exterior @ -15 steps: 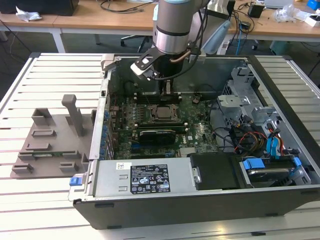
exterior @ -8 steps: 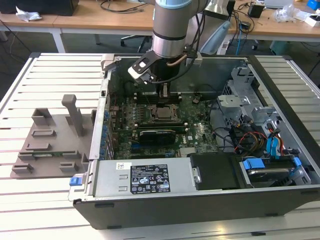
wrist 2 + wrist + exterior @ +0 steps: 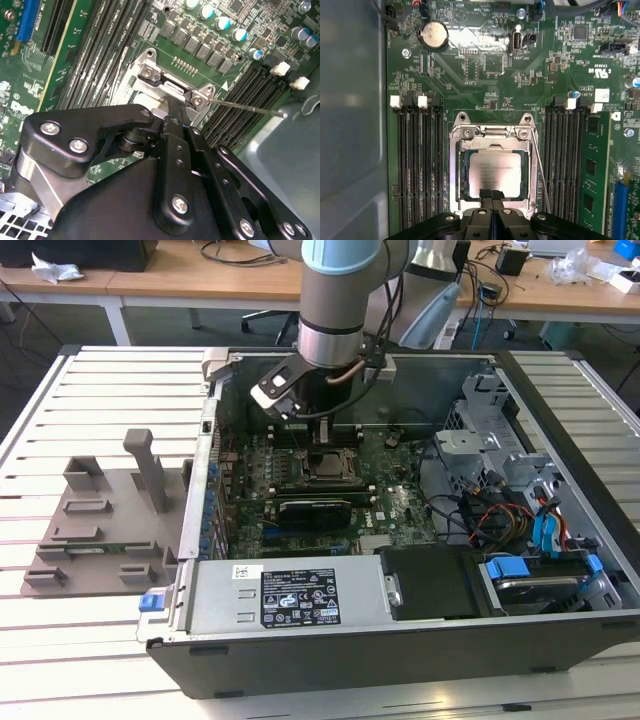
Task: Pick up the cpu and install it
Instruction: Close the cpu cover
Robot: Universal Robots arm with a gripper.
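I'm looking down on a slatted surface [image 3: 90, 400] that is carrying an open computer case [image 3: 300, 640]. The arm [image 3: 340, 300] is reaching down into the case over the green board [image 3: 485, 75]. In the first wrist view the metal socket frame [image 3: 456, 165] is lying between the memory slots [image 3: 415, 165]. The cpu [image 3: 495, 170] is sitting flat inside that frame, silvery top facing up. The tool [image 3: 491, 193] is poised at one edge of the chip with its fingers pressed together, pinching nothing. I cannot tell whether it is touching the chip. I'm judging the chip to be light, stiff and slick on top, with a delicate underside. So I'm treating two opposite side edges as the only safe hold, well clear of the socket's contacts.
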